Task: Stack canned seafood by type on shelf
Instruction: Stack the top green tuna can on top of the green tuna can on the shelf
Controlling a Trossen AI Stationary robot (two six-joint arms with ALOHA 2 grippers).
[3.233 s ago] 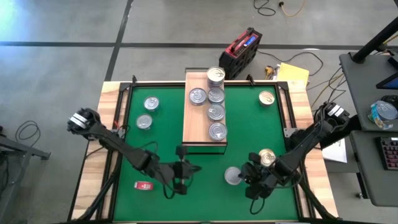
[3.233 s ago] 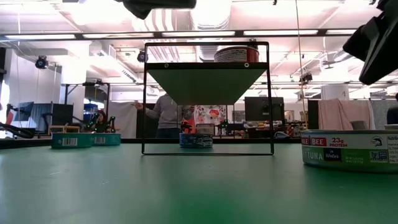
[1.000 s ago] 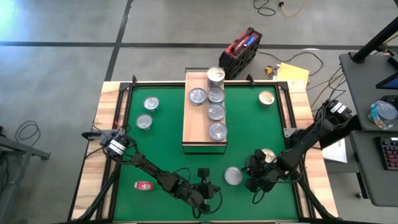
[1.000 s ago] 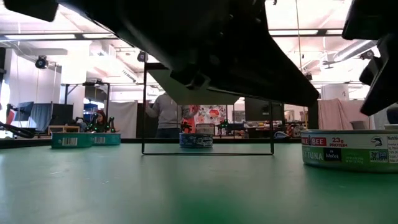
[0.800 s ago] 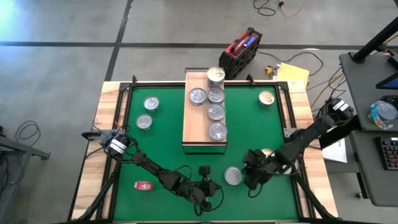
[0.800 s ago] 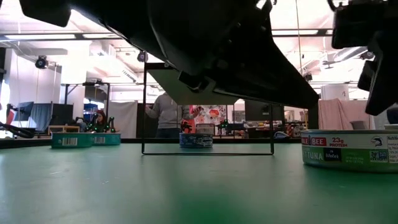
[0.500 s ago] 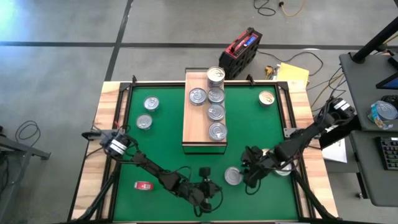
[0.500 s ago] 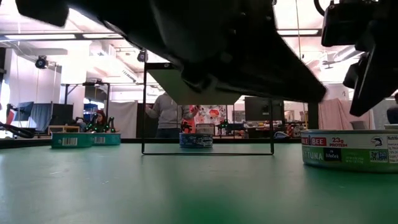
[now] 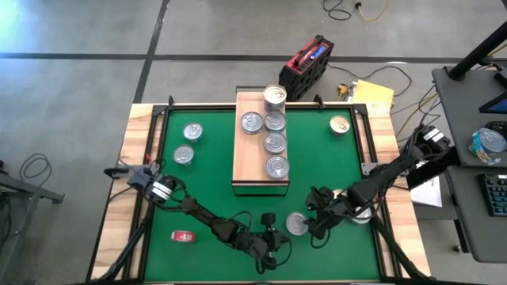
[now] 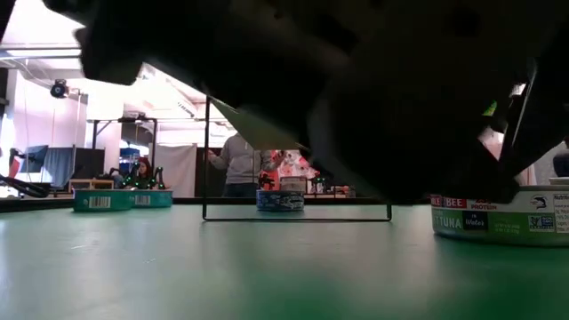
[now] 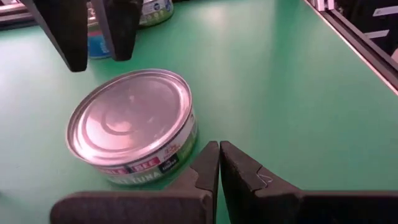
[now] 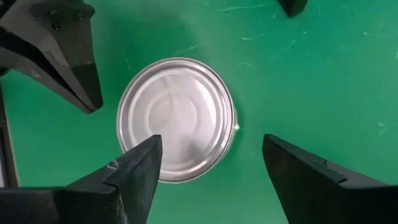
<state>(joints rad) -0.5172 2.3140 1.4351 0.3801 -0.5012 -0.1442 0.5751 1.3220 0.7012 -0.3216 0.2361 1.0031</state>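
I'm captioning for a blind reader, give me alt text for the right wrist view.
Open right gripper hangs over a silver-lidded can on the green mat, jaws spread either side of it. The shut left gripper points at the can.

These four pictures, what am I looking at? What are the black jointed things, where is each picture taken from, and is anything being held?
They are two robot arms at a table covered by a green mat, each ending in a two-finger gripper. One picture looks straight down from above, one looks level across the table, and two come from cameras on the arms' wrists.

On the mat stands a long light-wood shelf carrying several round flat silver-lidded tins. More tins lie loose on the mat, one of them a gold-lidded tin, and there is a small red flat object.

The right gripper hovers open over a silver-lidded tuna tin; its fingers straddle the tin without gripping it. The left gripper is shut and empty, beside that same tin. Nothing is held.
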